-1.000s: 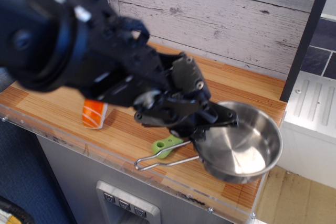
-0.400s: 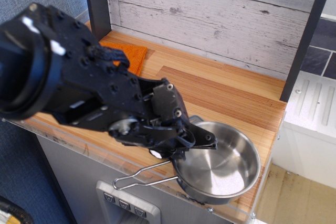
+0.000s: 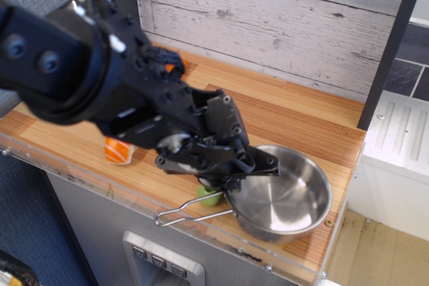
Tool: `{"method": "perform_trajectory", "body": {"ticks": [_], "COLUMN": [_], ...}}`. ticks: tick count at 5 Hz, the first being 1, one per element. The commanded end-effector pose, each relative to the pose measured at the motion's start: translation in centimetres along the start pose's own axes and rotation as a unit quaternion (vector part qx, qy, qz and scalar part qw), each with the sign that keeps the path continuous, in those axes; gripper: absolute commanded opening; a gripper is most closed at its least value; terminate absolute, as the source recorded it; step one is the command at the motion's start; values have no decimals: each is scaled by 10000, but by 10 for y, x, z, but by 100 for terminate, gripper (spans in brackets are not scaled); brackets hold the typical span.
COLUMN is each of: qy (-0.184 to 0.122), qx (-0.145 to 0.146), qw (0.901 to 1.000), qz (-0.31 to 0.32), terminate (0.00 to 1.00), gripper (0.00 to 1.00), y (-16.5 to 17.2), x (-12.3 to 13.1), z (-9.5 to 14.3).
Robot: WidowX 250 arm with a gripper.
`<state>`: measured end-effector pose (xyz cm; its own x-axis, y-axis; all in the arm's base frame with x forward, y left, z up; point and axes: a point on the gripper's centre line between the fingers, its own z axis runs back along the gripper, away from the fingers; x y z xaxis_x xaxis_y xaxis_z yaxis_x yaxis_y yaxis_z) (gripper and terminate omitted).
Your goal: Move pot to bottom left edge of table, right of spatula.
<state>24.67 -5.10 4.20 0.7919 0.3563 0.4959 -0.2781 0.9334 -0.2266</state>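
The shiny steel pot (image 3: 285, 195) sits near the front edge of the striped wooden table (image 3: 295, 115), right of centre. Its thin wire handle (image 3: 191, 214) points left along the clear rim. My black gripper (image 3: 247, 167) is over the pot's left rim where the handle joins, and its jaws look closed on that rim. Only the lime-green end of the spatula (image 3: 210, 195) shows, just left of the pot under the gripper. Its grey head is hidden by my arm.
An orange-and-white sushi piece (image 3: 118, 151) lies left of the spatula. My arm covers most of the table's left half. A white plank wall stands behind, a dark post (image 3: 392, 45) at the right. The clear acrylic rim (image 3: 74, 180) lines the front edge.
The pot has moved left and toward the front edge with my gripper on its rim. Since 0.4 s ago the arm has drawn back, uncovering the sushi piece and the spatula's green end.
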Motion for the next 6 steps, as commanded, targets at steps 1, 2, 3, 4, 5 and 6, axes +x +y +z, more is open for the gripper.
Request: {"method": "perform_trajectory", "body": {"ticks": [1, 2, 3, 4, 5, 6], "qy": [-91, 66, 157, 131, 111, 41], "qx": [-90, -84, 21, 61, 35, -24], "qw": [9999, 9999, 9997, 9997, 9998, 9999], "qz": [49, 47, 165, 173, 184, 89], "terminate": [0, 0, 0, 0, 0, 0], "gripper": [0, 100, 100, 100, 100, 100], "y": [-3, -3, 0, -1, -1, -5], "x": [17, 13, 13, 16, 16, 20], "z": [-5, -8, -6, -5, -3, 1]}}
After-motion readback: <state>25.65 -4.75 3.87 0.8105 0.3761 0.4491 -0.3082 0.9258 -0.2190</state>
